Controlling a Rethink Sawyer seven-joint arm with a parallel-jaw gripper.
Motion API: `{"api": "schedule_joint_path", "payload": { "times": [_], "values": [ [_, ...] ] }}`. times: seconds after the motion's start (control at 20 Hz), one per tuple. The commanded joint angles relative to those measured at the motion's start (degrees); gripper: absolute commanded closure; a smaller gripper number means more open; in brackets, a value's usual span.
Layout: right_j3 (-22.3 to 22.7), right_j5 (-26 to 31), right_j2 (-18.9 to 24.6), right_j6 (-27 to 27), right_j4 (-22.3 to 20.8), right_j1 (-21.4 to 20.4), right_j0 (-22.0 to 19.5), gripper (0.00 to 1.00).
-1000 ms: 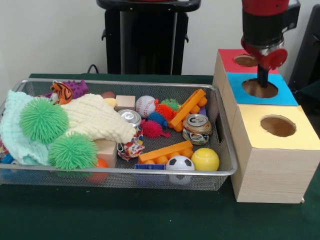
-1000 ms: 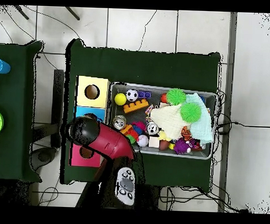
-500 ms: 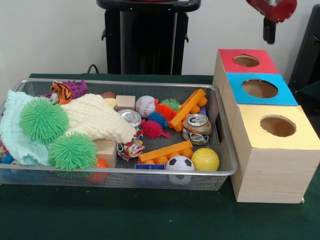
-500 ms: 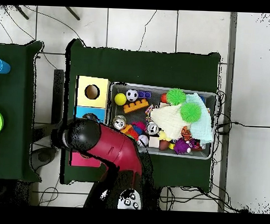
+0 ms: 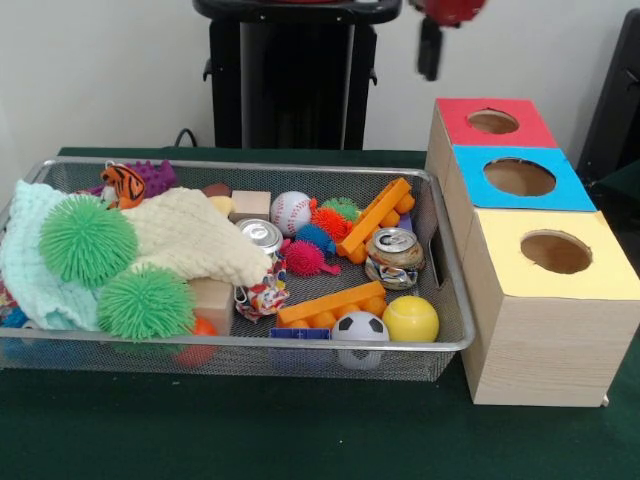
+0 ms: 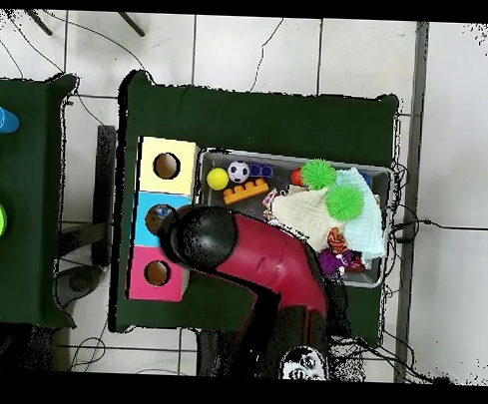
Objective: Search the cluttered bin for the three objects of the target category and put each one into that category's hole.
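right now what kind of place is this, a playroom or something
More likely a robot lab test setup: a wire bin of jumbled toys on a green-covered table, a box with three coloured holes beside it, and a red robot arm over tiled floor with cables.

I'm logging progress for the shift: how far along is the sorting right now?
Done: something blue shows inside the hole of the blue-topped wooden box. In hand: the robot's hand hangs high above the wire mesh bin, apparently carrying nothing. Left: the bin is crowded, including a dented metal can, a white baseball and a yellow ball, so searching likely remains.
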Motion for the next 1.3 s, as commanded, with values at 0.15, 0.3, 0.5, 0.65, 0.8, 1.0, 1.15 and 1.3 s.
{"api": "schedule_joint_path", "payload": {
  "times": [0.15, 0.3, 0.5, 0.65, 0.8, 1.0, 1.15, 1.3],
  "values": [
    [-3.3, -9.5, 12.2, -30.2, -15.3, 4.7, -17.9, 1.00],
    [-3.7, -10.8, 15.5, -32.6, -19.9, 5.3, -21.3, 1.00],
    [-5.6, -12.5, 18.1, -37.8, -27.1, 6.7, -24.9, 1.00],
    [-8.6, -12.3, 20.5, -41.2, -30.6, 9.2, -28.9, 1.00],
    [-10.0, -12.3, 21.4, -40.6, -33.1, 10.4, -30.0, 1.00],
    [-11.0, -9.7, 20.1, -39.0, -36.3, 10.0, -29.0, 1.00],
    [-12.7, -11.1, 18.3, -36.5, -39.5, 11.2, -28.2, 1.00],
    [-14.4, -12.2, 18.4, -36.0, -41.8, 12.8, -28.6, 1.00]
  ]
}}
